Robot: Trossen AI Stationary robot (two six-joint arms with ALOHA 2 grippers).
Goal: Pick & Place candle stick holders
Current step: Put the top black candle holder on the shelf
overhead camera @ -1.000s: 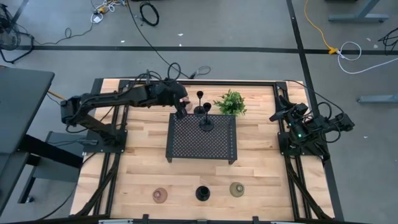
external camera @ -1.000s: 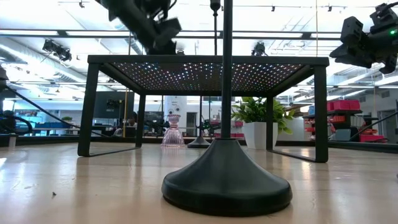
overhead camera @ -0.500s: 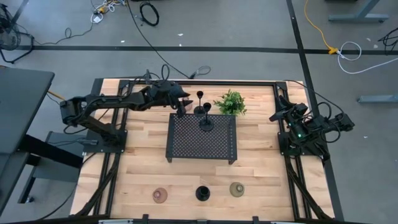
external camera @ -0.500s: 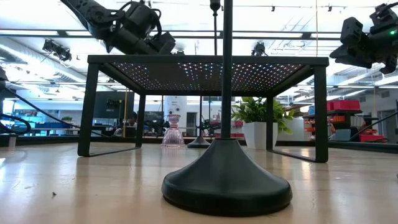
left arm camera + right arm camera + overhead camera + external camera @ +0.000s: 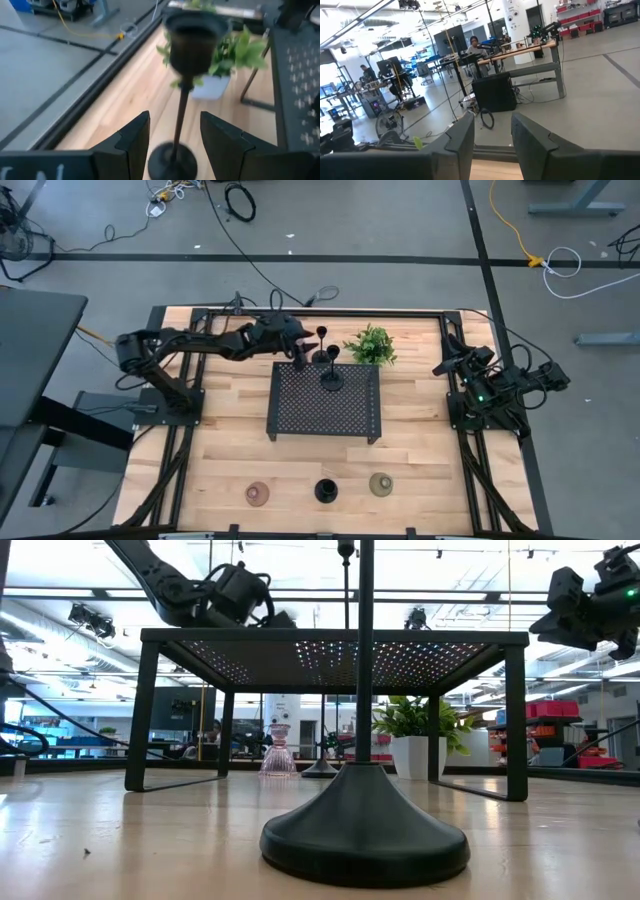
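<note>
A slim black stemmed holder (image 5: 321,340) stands on its round base on the table just behind the black perforated tray (image 5: 325,410). My left gripper (image 5: 302,350) is open beside it. In the left wrist view the fingers stand on either side of its stem (image 5: 180,117) without touching. A second black stemmed holder (image 5: 331,373) stands on the tray's far edge. A pinkish squat holder (image 5: 258,494), a third black holder (image 5: 326,490) and an olive one (image 5: 381,483) stand in a row near the front edge. Another pinkish holder (image 5: 278,762) shows behind the tray. My right gripper (image 5: 447,366) waits open at the right edge.
A small leafy plant in a white pot (image 5: 372,345) stands right of the stemmed holder at the far edge, close behind it in the left wrist view (image 5: 220,55). The tray stands on legs (image 5: 142,720) in the table's middle. Bare wood lies between the tray and the front row.
My left gripper has moved a little toward the table's right edge, toward the black stemmed holder behind the tray, and its arm has stretched out lower over the table. No holder has moved.
</note>
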